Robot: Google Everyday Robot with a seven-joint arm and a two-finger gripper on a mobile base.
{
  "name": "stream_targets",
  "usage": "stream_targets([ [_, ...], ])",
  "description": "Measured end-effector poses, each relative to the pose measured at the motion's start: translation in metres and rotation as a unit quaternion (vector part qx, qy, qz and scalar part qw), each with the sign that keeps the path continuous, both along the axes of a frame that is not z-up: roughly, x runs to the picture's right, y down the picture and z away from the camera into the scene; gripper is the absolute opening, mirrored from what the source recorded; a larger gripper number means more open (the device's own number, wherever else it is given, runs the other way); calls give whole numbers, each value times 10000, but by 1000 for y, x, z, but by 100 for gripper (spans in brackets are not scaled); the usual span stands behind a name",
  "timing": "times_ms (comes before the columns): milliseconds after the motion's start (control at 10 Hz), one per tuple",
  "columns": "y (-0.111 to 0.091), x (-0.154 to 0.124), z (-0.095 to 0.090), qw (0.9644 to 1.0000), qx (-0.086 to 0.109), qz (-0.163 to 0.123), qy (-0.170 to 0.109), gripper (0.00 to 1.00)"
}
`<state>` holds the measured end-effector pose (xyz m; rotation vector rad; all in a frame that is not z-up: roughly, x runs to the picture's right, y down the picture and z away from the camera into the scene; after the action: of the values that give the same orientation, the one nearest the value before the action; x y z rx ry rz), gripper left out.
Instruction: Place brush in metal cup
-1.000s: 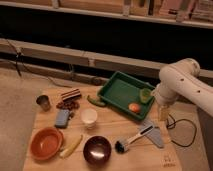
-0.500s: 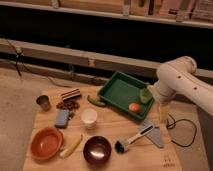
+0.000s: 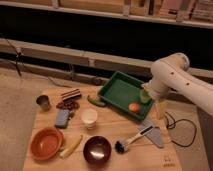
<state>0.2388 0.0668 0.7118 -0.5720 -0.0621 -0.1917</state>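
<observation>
Your gripper (image 3: 160,108) is hanging just right of the green tray (image 3: 116,90), its grip unreadable. The brush (image 3: 132,140) is lying on the bench (image 3: 111,127), well apart from the metal cup (image 3: 43,102).

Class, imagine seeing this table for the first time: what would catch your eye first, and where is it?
The white robot arm at the right edge dominates, its gripper hanging just right of the green tray. Next comes the bright orange bowl at the front left. The brush lies at the front right, far from the metal cup at the left edge.
</observation>
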Motion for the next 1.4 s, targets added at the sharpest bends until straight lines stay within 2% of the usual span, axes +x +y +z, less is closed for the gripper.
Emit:
stream_targets([
  [300, -11, -6, 11, 9997, -34, -139, -212, 100],
  [500, -19, -16, 23, 9998, 6, 9, -198, 100],
  [700, -24, -16, 26, 9998, 31, 129, -171, 100],
  [800, -25, -13, 26, 9997, 7, 107, -208, 100],
  [1000, -32, -25, 34, 9994, -11, 9, -341, 100],
  [1200, -37, -29, 45, 9991, -63, 160, -394, 100],
  [1400, -37, -31, 47, 9991, -63, 84, -413, 100],
])
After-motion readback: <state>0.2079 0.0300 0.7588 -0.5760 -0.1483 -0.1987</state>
